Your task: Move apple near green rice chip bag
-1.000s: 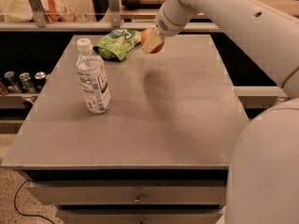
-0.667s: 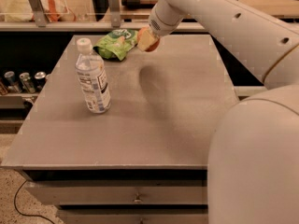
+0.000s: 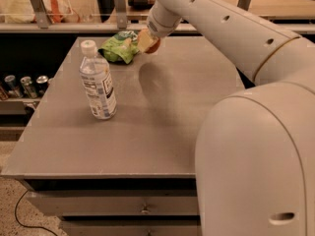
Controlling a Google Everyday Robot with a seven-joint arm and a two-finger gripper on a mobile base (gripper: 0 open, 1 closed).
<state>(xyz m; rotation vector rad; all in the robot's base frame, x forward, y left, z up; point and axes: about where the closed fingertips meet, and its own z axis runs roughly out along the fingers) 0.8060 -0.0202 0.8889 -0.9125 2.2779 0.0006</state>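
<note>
The green rice chip bag [image 3: 118,47] lies on the back left part of the grey table [image 3: 167,112]. My gripper [image 3: 146,41] is right beside the bag's right edge, low over the table, opening around the apple [image 3: 153,46]. Only a reddish sliver of the apple shows under the pale fingers [image 3: 144,39]; the rest is hidden by the gripper. The white arm reaches in from the right over the table's back edge.
A clear water bottle [image 3: 98,87] with a white cap stands upright on the left half of the table. Several cans [image 3: 22,85] sit on a lower shelf at the left. A counter with a rail runs behind the table. The robot's white body fills the lower right.
My gripper with the apple has moved left and slightly down, closing the gap to the green bag. The bottle and the bag have not moved.
</note>
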